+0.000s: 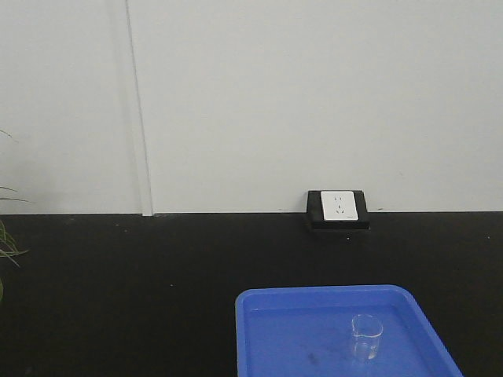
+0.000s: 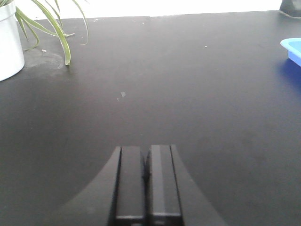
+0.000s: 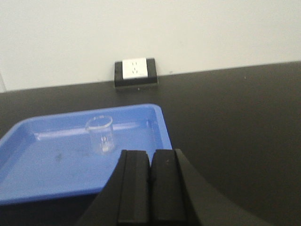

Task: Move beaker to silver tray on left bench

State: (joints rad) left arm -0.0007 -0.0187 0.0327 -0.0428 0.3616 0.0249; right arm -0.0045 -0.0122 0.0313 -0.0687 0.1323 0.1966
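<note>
A small clear glass beaker [image 1: 366, 337] stands upright inside a bright blue plastic tray [image 1: 267, 314]. The right wrist view shows the same beaker [image 3: 100, 134] in the blue tray [image 3: 47, 174], ahead and to the left of my right gripper [image 3: 150, 155], whose jaws are shut with nothing between them. My left gripper [image 2: 146, 153] is shut and empty, held over the bare black bench top [image 2: 164, 94]. The silver tray is out of view. Neither gripper appears in the front view.
A white pot [image 2: 9, 42] with a green-leaved plant [image 2: 51, 23] stands at the far left of the bench. A black-framed white power socket [image 1: 339, 209] sits against the white wall behind the blue tray. The blue tray's corner [image 2: 292, 48] shows at the left wrist view's right edge.
</note>
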